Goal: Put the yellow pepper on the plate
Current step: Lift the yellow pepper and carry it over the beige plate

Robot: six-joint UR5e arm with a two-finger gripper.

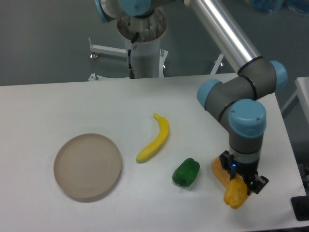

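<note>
The yellow pepper (234, 195) hangs at the lower right, held well above the table near its front edge. My gripper (240, 186) is shut on its top, fingers pointing down. The plate (87, 166), a round beige disc with a low rim, lies at the left of the table, far from the gripper and with nothing on it.
An orange wedge-shaped piece (218, 172) lies right behind the held pepper, partly hidden by the gripper. A green pepper (186, 172) sits to its left, and a yellow banana (155, 138) lies between it and the plate. The table's front edge runs close below the gripper.
</note>
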